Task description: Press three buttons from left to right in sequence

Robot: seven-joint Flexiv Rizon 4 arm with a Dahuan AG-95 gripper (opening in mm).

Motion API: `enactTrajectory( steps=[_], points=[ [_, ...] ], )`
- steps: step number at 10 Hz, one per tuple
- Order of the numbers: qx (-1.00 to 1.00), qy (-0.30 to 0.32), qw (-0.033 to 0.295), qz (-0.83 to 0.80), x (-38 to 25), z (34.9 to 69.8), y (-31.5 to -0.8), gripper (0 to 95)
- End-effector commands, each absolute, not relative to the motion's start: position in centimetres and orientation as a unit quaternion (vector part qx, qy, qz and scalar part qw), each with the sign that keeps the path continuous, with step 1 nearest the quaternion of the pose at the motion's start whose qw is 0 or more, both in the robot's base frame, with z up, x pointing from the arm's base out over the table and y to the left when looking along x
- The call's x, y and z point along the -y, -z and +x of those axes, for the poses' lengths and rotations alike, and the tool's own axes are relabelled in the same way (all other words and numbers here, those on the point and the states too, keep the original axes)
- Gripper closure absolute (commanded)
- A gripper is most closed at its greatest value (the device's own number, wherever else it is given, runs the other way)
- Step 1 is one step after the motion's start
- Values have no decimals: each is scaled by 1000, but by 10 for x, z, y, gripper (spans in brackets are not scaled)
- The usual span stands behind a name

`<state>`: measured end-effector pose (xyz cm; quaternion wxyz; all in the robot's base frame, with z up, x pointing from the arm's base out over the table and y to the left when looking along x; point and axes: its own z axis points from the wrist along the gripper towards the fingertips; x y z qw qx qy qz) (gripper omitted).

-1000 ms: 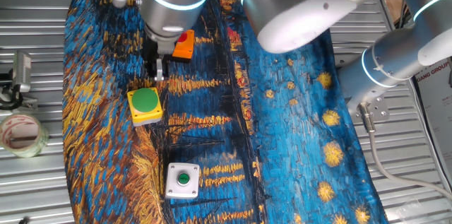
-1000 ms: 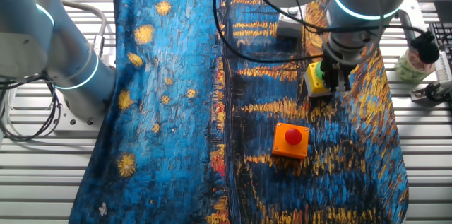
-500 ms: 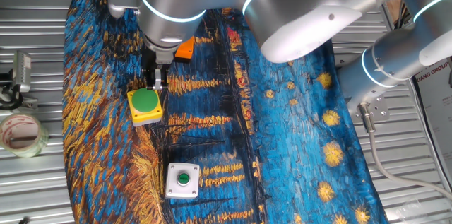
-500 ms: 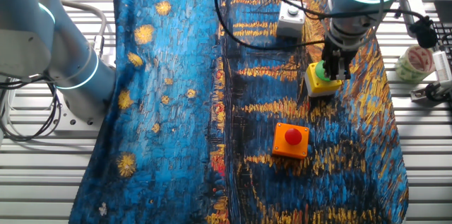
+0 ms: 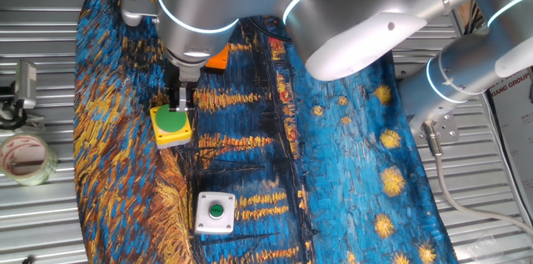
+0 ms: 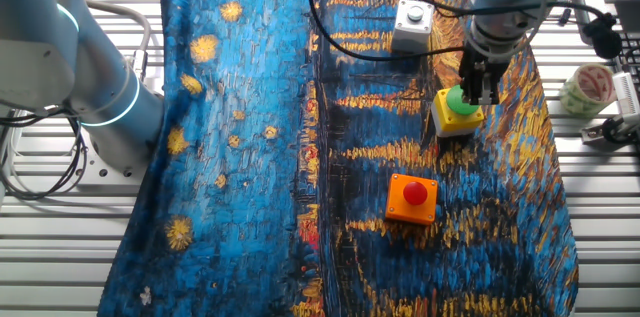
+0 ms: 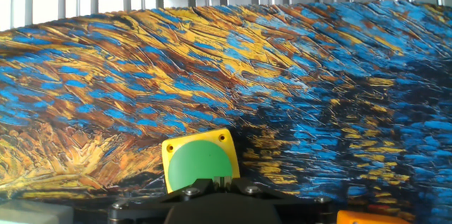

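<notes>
Three buttons lie on the painted cloth (image 5: pixel 350 131). The yellow box with the large green button (image 5: pixel 171 124) (image 6: pixel 456 114) (image 7: pixel 200 162) is directly under my gripper (image 5: pixel 181 104) (image 6: pixel 472 93) (image 7: pixel 220 181). The fingertips are shut together at the green cap's edge; I cannot tell whether they touch it, or how hard. The arm half hides the orange box (image 5: pixel 218 57) in one fixed view. In the other fixed view its red button (image 6: pixel 414 194) shows in full. An orange corner (image 7: pixel 360 217) peeks in at the hand view's bottom right. The white box with the small green button (image 5: pixel 215 211) (image 6: pixel 413 16) stands apart.
A roll of tape (image 5: pixel 25 157) (image 6: pixel 590 85) lies on the slatted metal table beside the cloth. A second robot arm (image 5: pixel 466 72) (image 6: pixel 70 47) stands at the cloth's far side. A metal clamp (image 5: pixel 21 89) sits near the tape.
The gripper was already over the yellow box and has moved only a little, ending above the large green button. The boxes have not shifted.
</notes>
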<state>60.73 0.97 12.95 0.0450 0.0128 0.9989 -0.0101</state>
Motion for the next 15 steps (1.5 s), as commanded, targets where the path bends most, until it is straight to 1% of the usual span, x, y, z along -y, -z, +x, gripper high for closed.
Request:
enactTrajectory(
  steps=[1,15],
  points=[
    [-999,9,46,16,-10,608,-130,950],
    [-999,3,44,24,-10,608,-130,950]
  ],
)
